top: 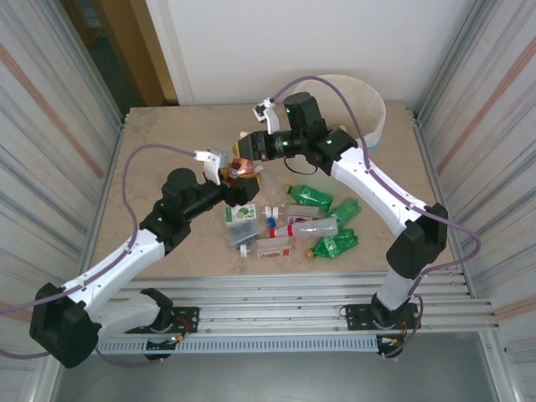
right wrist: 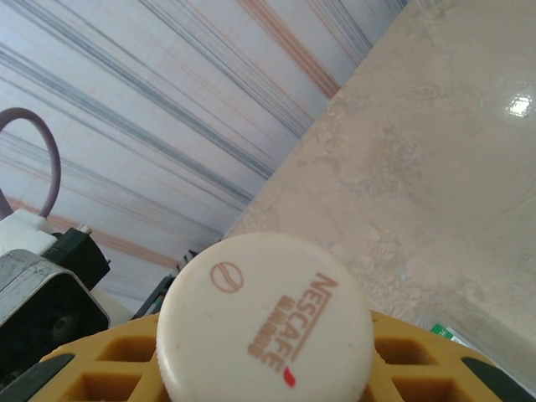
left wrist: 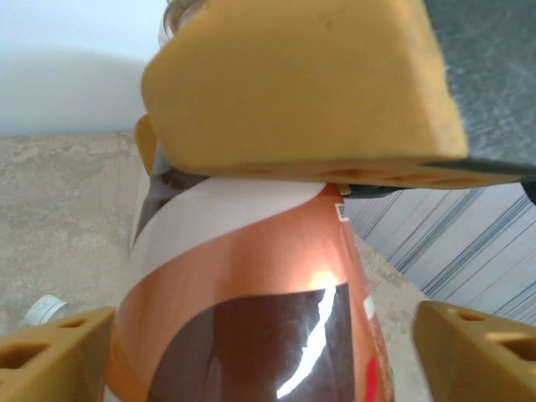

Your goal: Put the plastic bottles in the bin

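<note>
A plastic coffee bottle (top: 244, 167) with a copper, brown and white label (left wrist: 251, 276) hangs above the table's middle, between both arms. My right gripper (top: 254, 152) is shut on its top: the white Nescafe cap (right wrist: 264, 322) sits between the yellow fingers (right wrist: 410, 347), and one of those fingers (left wrist: 301, 84) presses on the bottle's upper part. My left gripper (left wrist: 268, 352) is open, its yellow fingertips (left wrist: 59, 356) standing apart from the bottle's sides. The cream-white bin (top: 368, 109) stands at the back, right of centre. Three crushed green bottles (top: 310, 197) and several clear bottles (top: 306, 228) lie on the table.
Small cartons (top: 241, 215) and other packaging (top: 275, 247) lie mixed with the bottles in front of the arms. Striped walls (top: 50, 100) close in both sides. The table's left part (top: 151, 167) is bare stone.
</note>
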Available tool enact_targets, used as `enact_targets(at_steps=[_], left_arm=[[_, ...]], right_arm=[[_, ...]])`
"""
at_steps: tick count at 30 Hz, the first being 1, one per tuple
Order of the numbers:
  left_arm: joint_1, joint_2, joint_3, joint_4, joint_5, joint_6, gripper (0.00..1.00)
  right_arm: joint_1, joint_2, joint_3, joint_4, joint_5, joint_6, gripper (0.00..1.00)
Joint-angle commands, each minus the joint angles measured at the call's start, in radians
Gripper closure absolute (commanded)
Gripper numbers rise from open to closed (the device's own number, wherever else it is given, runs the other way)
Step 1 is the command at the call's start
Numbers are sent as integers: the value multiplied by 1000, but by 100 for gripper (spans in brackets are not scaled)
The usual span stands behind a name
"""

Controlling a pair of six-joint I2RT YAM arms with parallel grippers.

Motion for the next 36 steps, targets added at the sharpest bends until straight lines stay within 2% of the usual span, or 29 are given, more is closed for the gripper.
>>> enact_targets(at_steps=[1,12,19,26,30,36], left_arm=[[-5,-40,23,34,30,9,2],[-5,-131,-15,62,38,51,1],[-6,-162,-40,75,14,80,1],[-6,-164,-51,68,-3,88,1],[-6,-166,-57,68,-8,87,1],[-6,-172,-58,63,-9,88,1]], right_arm=[[-14,-9,43,-7,1,-11,80],[-114,-106,97,-89,76,-75,81],[-200,-153,245,-193,165,-139,81],[-310,-203,282,-191,291,-196,82],[-387,-192,315,-204,336,-216,82],[-484,-92,428,-282,356,-239,82]])
